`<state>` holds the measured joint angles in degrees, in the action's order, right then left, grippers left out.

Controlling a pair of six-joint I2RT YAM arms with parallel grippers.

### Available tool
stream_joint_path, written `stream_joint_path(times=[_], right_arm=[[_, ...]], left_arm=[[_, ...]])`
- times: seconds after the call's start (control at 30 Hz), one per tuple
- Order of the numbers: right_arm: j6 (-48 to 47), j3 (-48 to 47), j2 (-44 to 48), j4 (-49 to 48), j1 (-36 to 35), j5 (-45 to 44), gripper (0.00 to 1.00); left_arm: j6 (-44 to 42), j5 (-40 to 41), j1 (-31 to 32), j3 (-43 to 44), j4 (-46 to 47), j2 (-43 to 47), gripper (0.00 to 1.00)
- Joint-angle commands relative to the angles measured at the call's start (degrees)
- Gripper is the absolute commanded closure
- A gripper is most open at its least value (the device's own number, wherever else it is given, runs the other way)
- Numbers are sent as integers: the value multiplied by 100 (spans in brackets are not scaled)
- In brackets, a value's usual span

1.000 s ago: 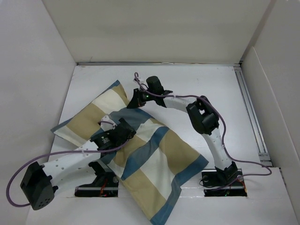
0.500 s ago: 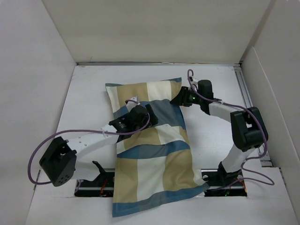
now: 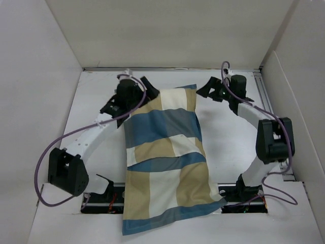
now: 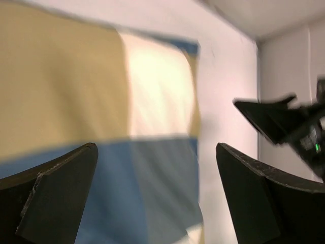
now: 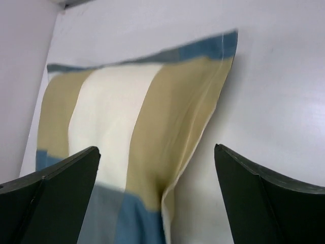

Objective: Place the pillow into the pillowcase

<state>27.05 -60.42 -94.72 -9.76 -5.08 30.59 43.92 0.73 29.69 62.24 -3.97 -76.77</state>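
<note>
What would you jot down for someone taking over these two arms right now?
The left gripper is open and empty, beside the far left corner of the pillowcase.
The right gripper is open and empty, beside its far right corner.
The pillowcase lies lengthwise on the table and looks plump. No pillow shows, so it seems to be inside.
Left to do: check the opening, which no view shows.

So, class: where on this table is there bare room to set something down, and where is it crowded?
Bare table lies between the pillowcase and the right arm, and in a narrow strip along the back wall. Left of the pillowcase, the left arm crosses the space. Crowded: the near middle, covered by the pillowcase.
</note>
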Motion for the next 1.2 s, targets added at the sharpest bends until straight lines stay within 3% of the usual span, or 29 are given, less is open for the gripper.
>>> stream_joint_path(times=[0.0, 0.2, 0.37, 0.4, 0.57, 0.63, 0.77, 0.8, 0.83, 1.17], right_arm=[[212, -802, -1134, -246, -54, 86, 0], [872, -2042, -2926, -650, 59, 756, 0], [1003, -2403, -3412, -711, 60, 702, 0], [1143, -2839, -3779, -712, 8, 929, 4], [1442, -3054, -4133, -912, 7, 1212, 37], [1575, -3107, -4204, -1089, 7, 1326, 40], [1918, -3230, -4432, -1493, 60, 1450, 60], [1979, -3282, -4433, -1581, 112, 1450, 83], [2058, -3283, -4494, -1660, 113, 1450, 97], [2304, -3046, -4274, -2231, 218, 1757, 100]], left_arm=[[-296, -882, -920, 376, 54, -539, 0], [-94, -1416, -2148, 88, 808, -865, 0], [-147, -1989, -2915, -352, 1644, -998, 0], [10, -2294, -3247, -614, 2280, -1163, 0], [73, -2534, -3584, -669, 2646, -1541, 0], [73, -2692, -3681, -669, 2908, -1656, 0], [125, -2692, -3787, -617, 3033, -1964, 0], [125, -2605, -3787, -616, 3103, -2086, 0], [125, -2604, -3787, -616, 3104, -2157, 0], [178, -2552, -3787, -546, 3692, -2886, 0]])
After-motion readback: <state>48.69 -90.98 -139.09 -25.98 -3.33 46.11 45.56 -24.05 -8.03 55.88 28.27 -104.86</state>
